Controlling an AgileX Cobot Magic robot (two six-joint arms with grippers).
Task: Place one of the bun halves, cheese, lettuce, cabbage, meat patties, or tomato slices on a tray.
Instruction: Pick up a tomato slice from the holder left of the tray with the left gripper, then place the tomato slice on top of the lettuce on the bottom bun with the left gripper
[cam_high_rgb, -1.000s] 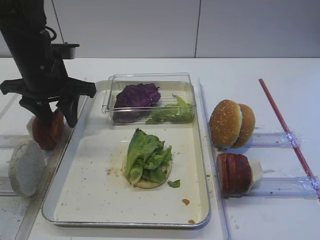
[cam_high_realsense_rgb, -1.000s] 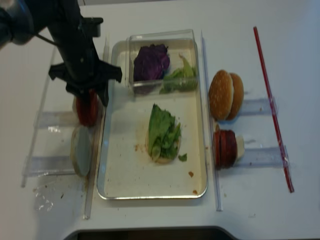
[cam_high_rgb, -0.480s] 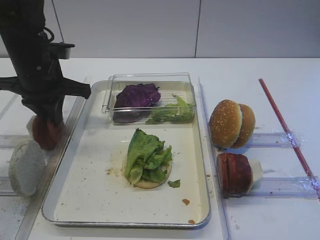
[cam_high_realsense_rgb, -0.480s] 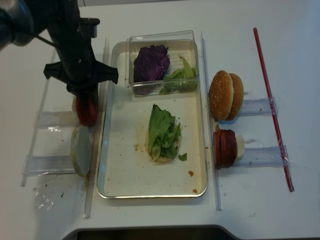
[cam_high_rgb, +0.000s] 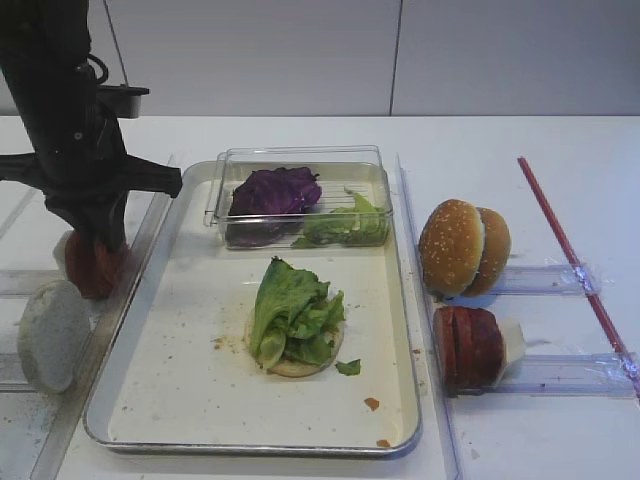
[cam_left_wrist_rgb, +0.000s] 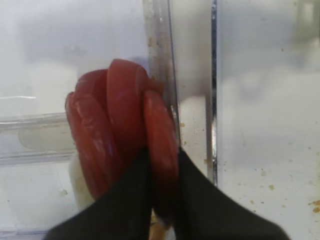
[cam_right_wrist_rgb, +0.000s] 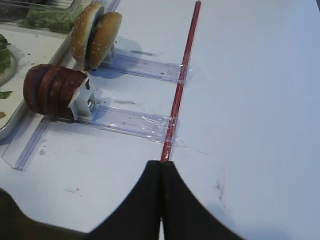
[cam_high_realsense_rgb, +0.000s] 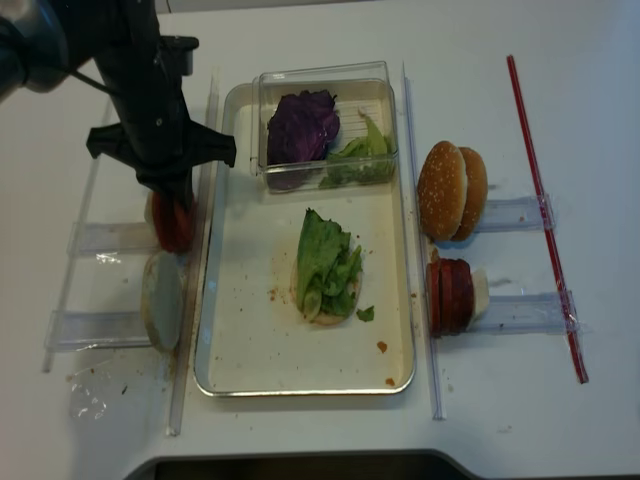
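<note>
At the left, a row of tomato slices (cam_high_rgb: 95, 265) stands on edge in a clear rack beside the tray (cam_high_rgb: 190, 380). My left gripper (cam_left_wrist_rgb: 162, 155) is shut on the rightmost slice (cam_left_wrist_rgb: 160, 130), one finger on each face. On the tray lies a bun half (cam_high_rgb: 300, 365) topped with lettuce (cam_high_rgb: 292, 305). Cabbage (cam_high_rgb: 272, 192) and more lettuce sit in a clear box (cam_high_rgb: 300, 155) at the tray's far end. Sesame bun halves (cam_high_rgb: 462, 247) and meat patties (cam_high_rgb: 468, 345) stand in racks on the right. Cheese is in the near left rack. My right gripper (cam_right_wrist_rgb: 161, 165) is shut and holds nothing.
A pale cheese disc (cam_high_rgb: 50, 333) leans in the near left rack. A red strip (cam_high_rgb: 570, 260) runs along the table at the right, just ahead of the right gripper. Clear rails (cam_high_rgb: 420, 300) border both long sides of the tray.
The left gripper's fingers have dropped round the tomato row and shut on the rightmost slice. The right arm has not moved.
</note>
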